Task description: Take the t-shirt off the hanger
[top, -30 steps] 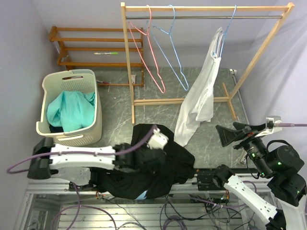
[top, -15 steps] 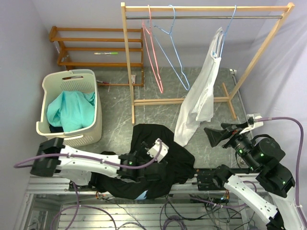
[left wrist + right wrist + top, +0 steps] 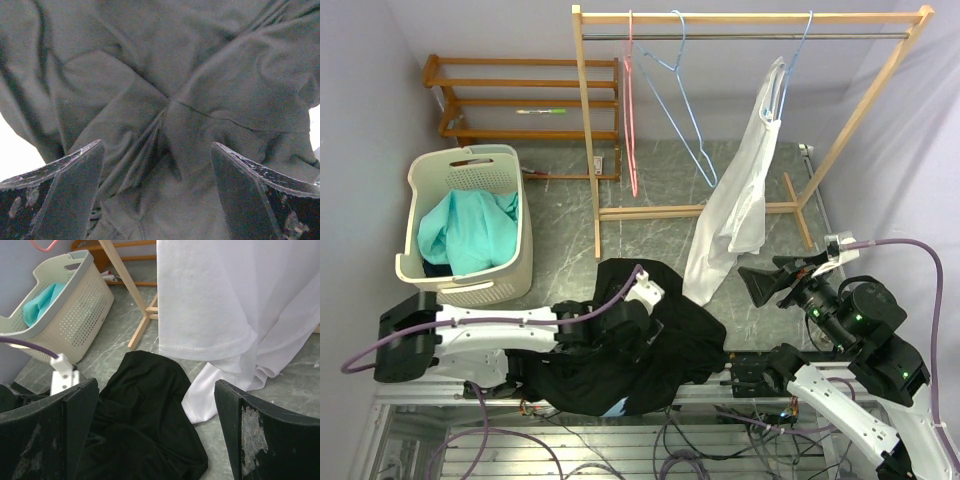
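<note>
White t-shirt (image 3: 745, 190) on hanger (image 3: 797, 52), right pincer (image 3: 758, 282) agape near its hem; left pincer (image 3: 157, 146) agape, low over black garment (image 3: 675, 335).

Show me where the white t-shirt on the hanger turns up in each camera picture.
Top external: the white t-shirt hangs right of centre.
Left wrist: not in view.
Right wrist: it fills the upper right.
Shared landmark: the black garment, in all three views.

Basket (image 3: 485, 283) w/ teal cloth (image 3: 470, 232); wood shelf (image 3: 520, 98) behind.
</note>
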Tool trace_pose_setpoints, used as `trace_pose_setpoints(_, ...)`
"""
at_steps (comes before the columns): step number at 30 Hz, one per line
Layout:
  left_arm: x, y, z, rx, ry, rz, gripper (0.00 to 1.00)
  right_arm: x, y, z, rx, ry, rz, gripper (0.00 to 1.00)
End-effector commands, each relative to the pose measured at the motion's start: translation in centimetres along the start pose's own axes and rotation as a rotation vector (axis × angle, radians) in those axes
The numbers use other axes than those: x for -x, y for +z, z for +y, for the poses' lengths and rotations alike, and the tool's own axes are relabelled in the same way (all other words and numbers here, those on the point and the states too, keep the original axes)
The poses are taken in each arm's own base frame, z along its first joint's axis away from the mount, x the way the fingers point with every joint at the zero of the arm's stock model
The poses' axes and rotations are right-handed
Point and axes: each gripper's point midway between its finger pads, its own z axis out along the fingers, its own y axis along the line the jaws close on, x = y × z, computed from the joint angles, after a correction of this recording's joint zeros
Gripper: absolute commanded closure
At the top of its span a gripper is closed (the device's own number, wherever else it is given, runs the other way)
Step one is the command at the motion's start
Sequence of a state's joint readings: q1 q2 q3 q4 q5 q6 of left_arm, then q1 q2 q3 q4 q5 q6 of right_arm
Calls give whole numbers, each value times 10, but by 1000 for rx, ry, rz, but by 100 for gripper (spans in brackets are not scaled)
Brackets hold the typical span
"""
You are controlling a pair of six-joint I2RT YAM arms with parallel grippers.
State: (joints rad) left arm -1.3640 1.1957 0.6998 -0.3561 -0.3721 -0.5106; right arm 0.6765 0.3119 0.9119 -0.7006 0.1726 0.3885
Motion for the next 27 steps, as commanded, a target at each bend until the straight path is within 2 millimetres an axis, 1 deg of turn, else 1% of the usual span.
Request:
trace_pose_setpoints(1, -1, 14, -19, -69, 29, 37, 5, 1, 3, 2, 9, 2, -7, 0)
trace_pose_setpoints(5, -15, 31, -14, -40, 33, 90, 5, 1, 3, 2, 10, 3, -7, 0)
trace_pose_setpoints(9, -37, 48, 0, 18, 3, 148, 4, 0, 2, 2, 11, 4, -8, 0)
trace_pose_setpoints(12, -43, 55, -1, 7, -19, 165, 4, 0, 2, 2, 10, 6, -8, 0)
trace_pose_setpoints(13, -44, 57, -1, 5, -31, 170, 1, 0, 2, 2, 11, 6, -9, 0)
trace_pose_setpoints(14, -47, 59, 0, -4, -43, 182, 15, -1, 2, 2, 10, 6, -7, 0)
trace_pose_setpoints(15, -51, 62, 0, -23, -64, 201, 34, 0, 2, 2, 10, 7, -8, 0)
trace_pose_setpoints(16, -56, 64, -2, -62, -93, 235, 57, 0, 2, 2, 11, 7, -11, 0)
trace_pose_setpoints(18, -63, 68, 2, -78, -144, 270, 88, -1, 2, 2, 11, 8, -9, 0)
trace_pose_setpoints(19, -65, 69, 6, -73, -163, 278, 92, 0, 1, 2, 11, 10, -12, 0)
trace_pose_setpoints(20, -64, 68, 8, -68, -178, 277, 93, 0, 1, 1, 10, 9, -11, 0)
trace_pose_setpoints(22, -55, 60, 12, -58, -200, 248, 93, -1, 1, 1, 10, 12, -11, 0)
trace_pose_setpoints(24, -38, 47, 20, -26, -220, 209, 93, -1, 1, 1, 10, 15, -12, 0)
trace_pose_setpoints(27, 0, 16, 38, 52, -240, 124, 93, -3, 1, 1, 8, 15, -5, 0)
